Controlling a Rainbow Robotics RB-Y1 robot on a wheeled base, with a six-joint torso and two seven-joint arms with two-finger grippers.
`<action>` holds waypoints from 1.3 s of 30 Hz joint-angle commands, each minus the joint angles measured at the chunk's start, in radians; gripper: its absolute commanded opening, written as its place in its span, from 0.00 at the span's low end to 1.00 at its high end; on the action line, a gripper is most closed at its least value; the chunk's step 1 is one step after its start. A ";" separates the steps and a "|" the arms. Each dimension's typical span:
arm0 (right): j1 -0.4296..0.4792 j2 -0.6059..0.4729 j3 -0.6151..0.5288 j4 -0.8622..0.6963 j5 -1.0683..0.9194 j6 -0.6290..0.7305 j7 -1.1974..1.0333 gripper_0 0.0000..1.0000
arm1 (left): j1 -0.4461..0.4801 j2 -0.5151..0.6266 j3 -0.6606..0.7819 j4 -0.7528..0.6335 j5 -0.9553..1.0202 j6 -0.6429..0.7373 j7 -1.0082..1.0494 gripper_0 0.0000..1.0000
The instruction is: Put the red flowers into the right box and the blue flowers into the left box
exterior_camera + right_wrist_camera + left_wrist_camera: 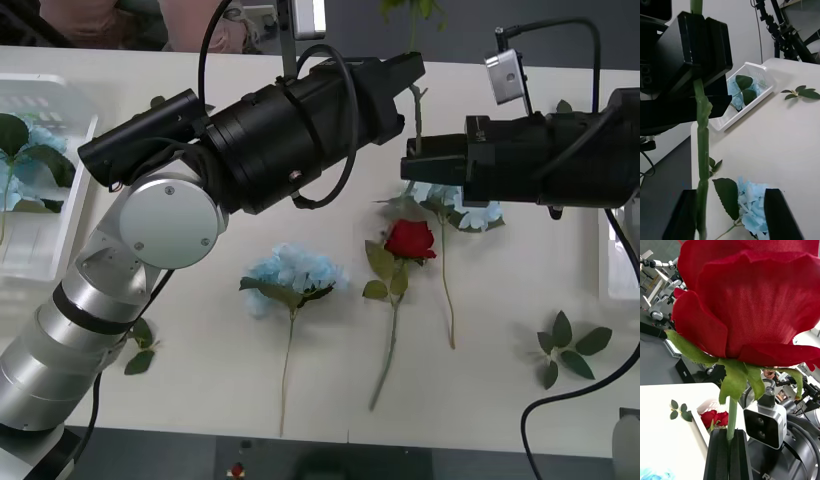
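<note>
The left hand [728,453] is clamped on a rose stem [731,418] above the middle of the table [500,400], the bloom [752,300] raised. The right hand [730,213] faces it — fingers apart around the same stem. Another rose [410,240] and blue flowers [295,275] lie below; more blue flowers fill the left box [55,180] at the table's left edge.

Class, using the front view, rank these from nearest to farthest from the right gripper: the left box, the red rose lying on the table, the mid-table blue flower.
From the right gripper:
1. Red rose, just robot-side of it.
2. Blue flower, mid-table, toward the robot's left.
3. Left box, far left table edge.
</note>
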 commanded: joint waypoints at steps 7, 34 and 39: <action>-0.046 0.043 -0.004 -0.006 0.008 -0.006 -0.049 0.00 | -0.031 -0.008 0.018 -0.021 0.002 -0.010 0.017 0.00; -0.030 -0.026 -0.142 -0.006 0.060 0.121 -0.152 0.00 | -0.031 -0.008 0.018 -0.021 0.002 -0.010 0.017 1.00; -0.001 -0.138 -0.221 -0.006 0.129 0.183 -0.284 0.00 | -0.011 -0.008 0.009 -0.009 0.003 -0.017 0.018 1.00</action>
